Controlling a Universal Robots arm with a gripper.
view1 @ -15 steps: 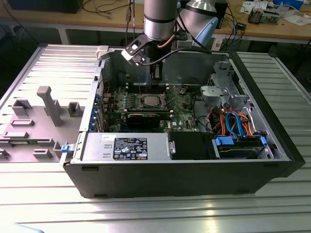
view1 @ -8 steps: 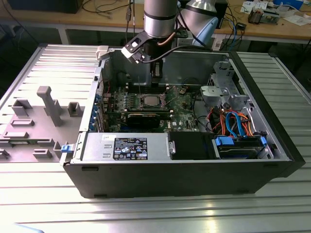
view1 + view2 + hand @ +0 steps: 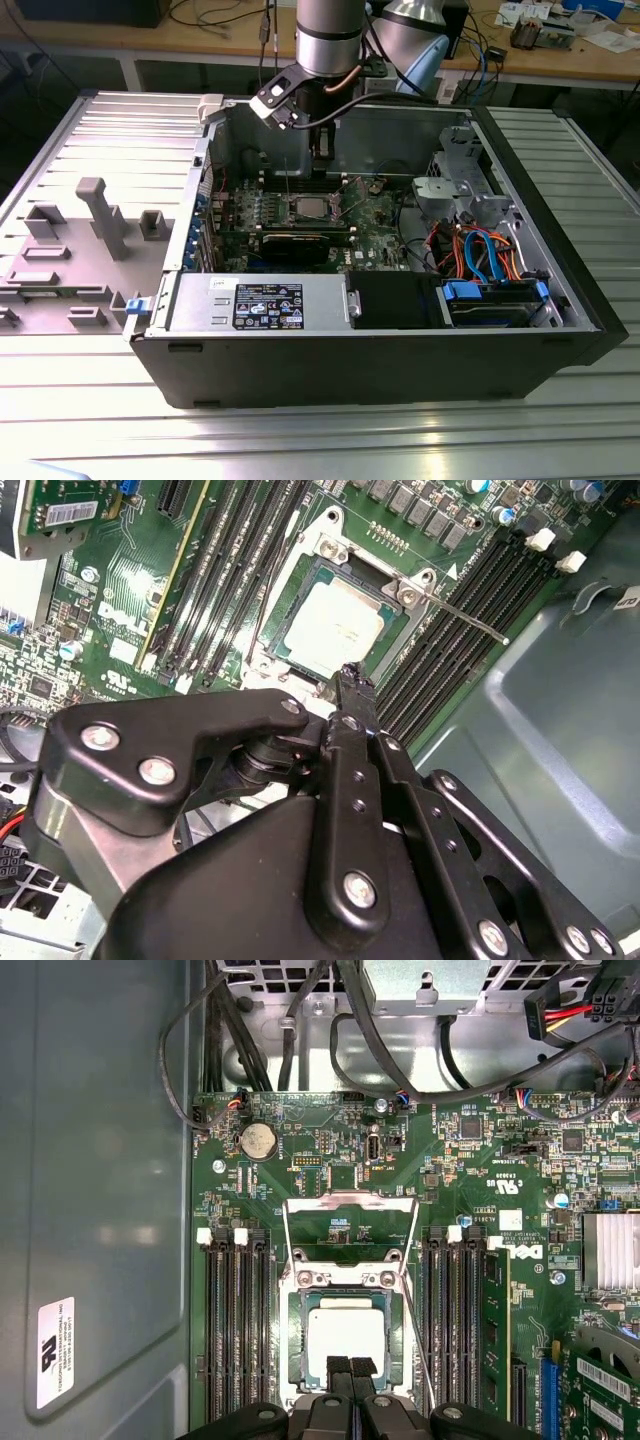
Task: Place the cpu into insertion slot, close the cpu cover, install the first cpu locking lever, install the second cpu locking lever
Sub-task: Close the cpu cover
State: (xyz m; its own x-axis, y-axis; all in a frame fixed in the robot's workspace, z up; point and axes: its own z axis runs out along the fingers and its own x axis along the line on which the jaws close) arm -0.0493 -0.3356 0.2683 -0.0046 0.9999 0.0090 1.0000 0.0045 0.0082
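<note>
Gripper point(image 3: 351, 1368): fingertips drawn together, no more than a hairline gap, nothing held. It hangs low over the chip in the socket.
Cpu point(image 3: 345, 1332): lies flat in the insertion slot, silvery top upward, just below the fingertips and apart from them.
Insertion slot point(image 3: 297, 1345): a dark frame closely surrounds the chip on the green board. The first step reads as done.
Cpu cover point(image 3: 350, 1200): stands open, laid back to one side of the slot. Bare board shows through its cut-out centre, and it is not over the chip.
Governing relation: the jaws are above the chip, and the cover lies to one side. The chip sits under the gripper, not under the open cover.
Locking levers: thin wire rods flank the socket, one point(image 3: 468, 618) running along the memory slots and the other point(image 3: 284, 1245) on the opposite side. Both appear unlatched, though their hooks are too fine to confirm.
Memory slots point(image 3: 235, 1330): long black banks on both sides of the socket, long axes parallel to the chip-to-cover line.
Arm point(image 3: 328, 40): reaches down from above into the open computer case point(image 3: 560, 300).
</note>
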